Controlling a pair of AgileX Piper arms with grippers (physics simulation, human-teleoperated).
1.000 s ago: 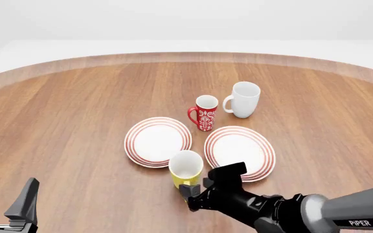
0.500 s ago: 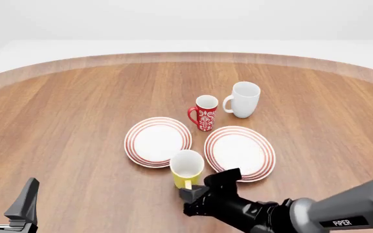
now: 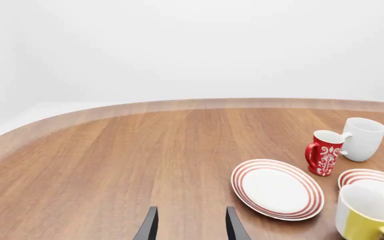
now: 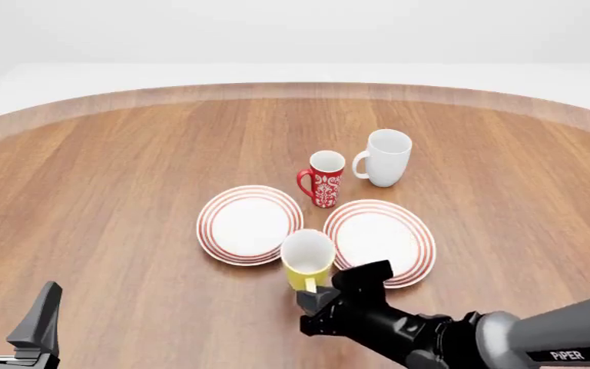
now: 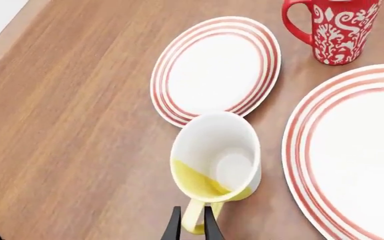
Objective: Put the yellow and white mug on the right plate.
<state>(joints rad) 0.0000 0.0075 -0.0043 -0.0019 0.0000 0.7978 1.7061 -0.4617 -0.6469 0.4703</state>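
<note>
The yellow and white mug [image 4: 307, 260] hangs tilted between the two plates, its white inside facing up. My right gripper [image 4: 312, 292] is shut on the mug's yellow handle; the right wrist view shows the thin fingers [image 5: 176, 222] pinching the handle just in front of the yellow and white mug [image 5: 217, 160]. The right plate [image 4: 381, 231], white with red rings, lies just right of the mug, and its rim also shows in the right wrist view [image 5: 299, 150]. My left gripper [image 4: 13, 314] stands open at the near left, far from the mug, with nothing between its fingers [image 3: 149, 226].
The look-alike left plate [image 4: 249, 223] lies left of the mug. A red patterned mug [image 4: 325, 178] and an all-white mug [image 4: 386, 157] stand behind the plates. The wooden table's curved far edge [image 4: 295, 88] runs across the back.
My right gripper has carried the yellow mug by its handle a little forward and to the right, closer to the right plate. The left arm has not moved.
</note>
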